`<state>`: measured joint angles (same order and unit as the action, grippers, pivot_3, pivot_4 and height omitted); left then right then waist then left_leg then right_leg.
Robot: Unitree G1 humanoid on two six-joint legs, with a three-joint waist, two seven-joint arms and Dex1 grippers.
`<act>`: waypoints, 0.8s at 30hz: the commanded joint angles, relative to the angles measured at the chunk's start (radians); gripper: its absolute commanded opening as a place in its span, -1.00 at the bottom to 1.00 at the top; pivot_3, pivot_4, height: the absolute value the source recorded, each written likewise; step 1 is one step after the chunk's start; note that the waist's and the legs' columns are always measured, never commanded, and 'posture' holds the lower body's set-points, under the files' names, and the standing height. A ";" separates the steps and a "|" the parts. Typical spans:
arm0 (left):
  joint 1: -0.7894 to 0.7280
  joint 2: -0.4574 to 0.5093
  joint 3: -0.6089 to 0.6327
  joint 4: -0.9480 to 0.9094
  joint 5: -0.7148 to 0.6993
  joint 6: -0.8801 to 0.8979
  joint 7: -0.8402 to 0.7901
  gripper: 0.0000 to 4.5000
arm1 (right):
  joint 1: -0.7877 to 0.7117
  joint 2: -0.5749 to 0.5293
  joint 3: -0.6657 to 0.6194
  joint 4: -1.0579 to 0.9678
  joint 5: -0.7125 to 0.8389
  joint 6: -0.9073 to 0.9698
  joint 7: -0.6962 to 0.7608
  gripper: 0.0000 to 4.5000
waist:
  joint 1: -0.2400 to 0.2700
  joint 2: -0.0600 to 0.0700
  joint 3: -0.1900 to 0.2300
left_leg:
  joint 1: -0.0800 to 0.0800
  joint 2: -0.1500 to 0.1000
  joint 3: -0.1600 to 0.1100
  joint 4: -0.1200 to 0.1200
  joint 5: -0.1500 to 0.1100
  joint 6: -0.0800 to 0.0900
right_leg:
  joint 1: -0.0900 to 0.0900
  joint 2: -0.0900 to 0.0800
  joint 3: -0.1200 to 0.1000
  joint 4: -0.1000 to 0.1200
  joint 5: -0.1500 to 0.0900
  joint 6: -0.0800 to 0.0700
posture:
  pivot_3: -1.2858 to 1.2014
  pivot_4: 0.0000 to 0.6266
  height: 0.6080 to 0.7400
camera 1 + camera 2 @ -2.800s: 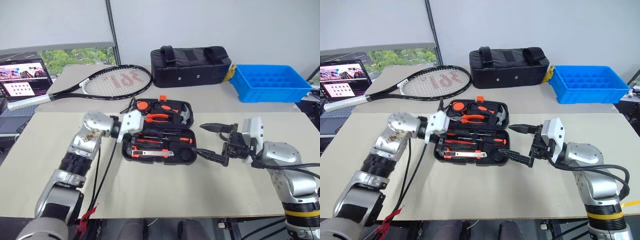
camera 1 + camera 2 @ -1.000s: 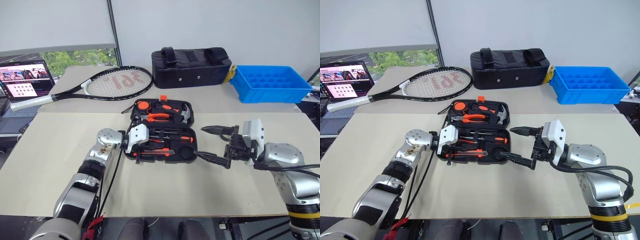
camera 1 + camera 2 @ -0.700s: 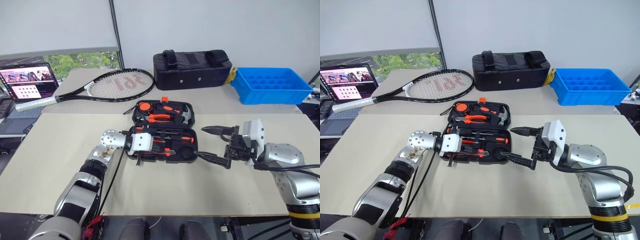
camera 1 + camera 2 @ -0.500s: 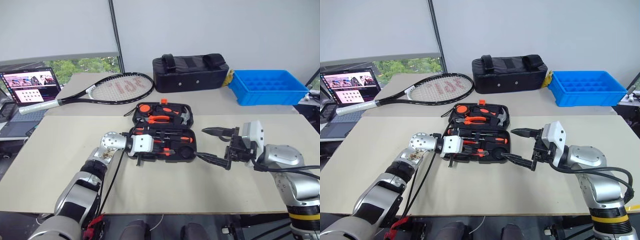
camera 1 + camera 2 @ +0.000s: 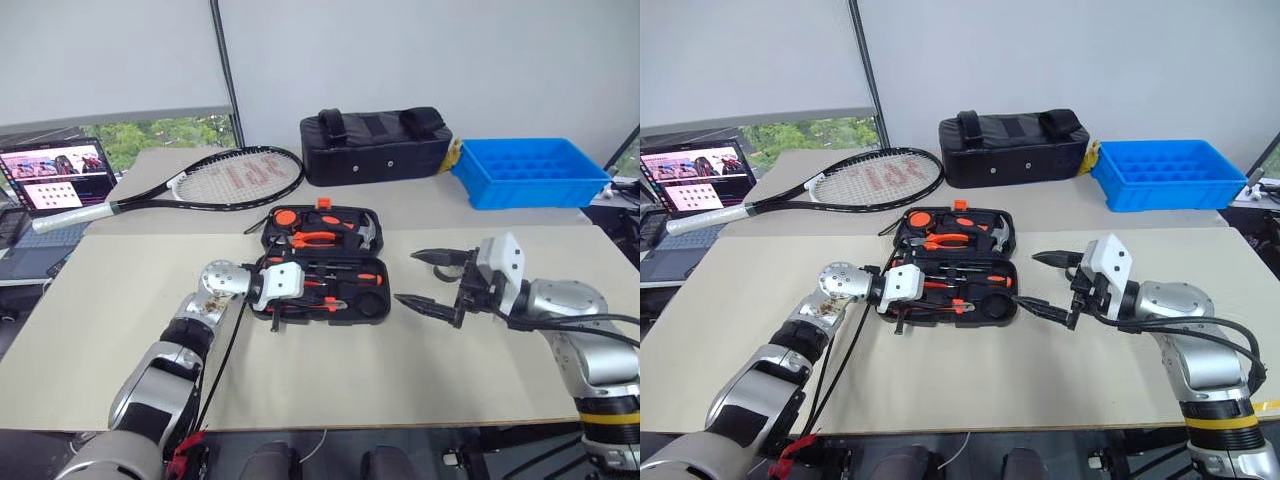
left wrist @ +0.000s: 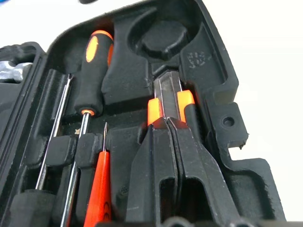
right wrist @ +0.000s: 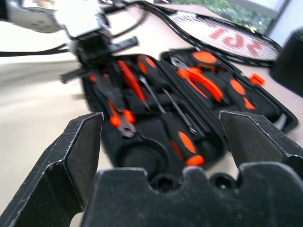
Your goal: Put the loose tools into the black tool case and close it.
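left gripper: fingers pressed together, nothing between them; tips resting on the utility knife in its slot along the near edge of the case. Looks like pushing it down, not holding it.
right gripper: fingers spread as wide as they go, empty, hanging over the table just to the right of the case, pointing at it.
black tool case: open flat mid-table, lid half on the far side with pliers and hammer head seated in it, orange latch on its far rim. Near half holds the tools.
tools in near half: black-orange screwdriver, slim orange screwdriver, thin shafts beside them. Round recess looks empty; can't tell if the tape roll belongs there.
loose tools on table: a tape roll, by the right gripper's fingers.
far table: tennis racket, black bag, blue bin, laptop at left.
stage (judgement): seating the knife, tape roll still out, lid not yet shut.
risks (judgement): knife not fully seated blocks the lid; pressing off-centre tips or slides the light case; right fingers could catch the case edge and shove it; swinging the lid may spill the pliers.
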<state>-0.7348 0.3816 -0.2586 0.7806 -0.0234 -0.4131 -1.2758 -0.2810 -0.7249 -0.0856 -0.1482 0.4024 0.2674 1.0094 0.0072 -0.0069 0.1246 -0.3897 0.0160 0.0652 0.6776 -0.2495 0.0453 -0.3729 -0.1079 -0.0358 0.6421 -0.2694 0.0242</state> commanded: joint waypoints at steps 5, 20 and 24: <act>0.048 0.091 0.143 -0.427 -0.273 0.440 -0.063 -0.36 | -0.085 -0.050 0.007 0.150 -0.154 0.017 -0.115 1.00 | 0.000 -0.003 0.004 | -0.021 -0.002 0.000 0.000 0.000 0.001 | -0.020 0.003 0.000 0.001 0.000 0.000 | 0.03 -0.52 0.83; 0.200 0.365 0.283 -1.058 -0.513 0.931 0.047 0.98 | -0.252 -0.086 0.108 0.425 -0.232 0.238 -0.083 1.00 | 0.002 -0.001 0.006 | -0.023 -0.002 -0.001 -0.002 -0.004 0.006 | -0.017 0.004 -0.002 -0.012 -0.001 0.002 | 0.03 -0.52 0.83; 0.232 0.402 0.313 -1.135 -0.564 0.995 0.075 0.98 | -0.312 -0.066 0.139 0.549 -0.282 0.210 -0.103 1.00 | 0.001 -0.001 0.007 | -0.022 -0.002 0.000 -0.002 -0.004 0.006 | -0.016 0.004 -0.001 -0.012 -0.001 0.003 | 0.03 -0.52 0.83</act>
<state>-0.5063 0.7666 0.0193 -0.3017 -0.5504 0.5546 -1.2195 -0.5587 -0.7890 0.0497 0.3676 0.1446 0.5026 0.9103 0.0079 -0.0079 0.1314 -0.4115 0.0136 0.0649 0.6756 -0.2529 0.0507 -0.3888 -0.1042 -0.0368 0.6306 -0.2704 0.0267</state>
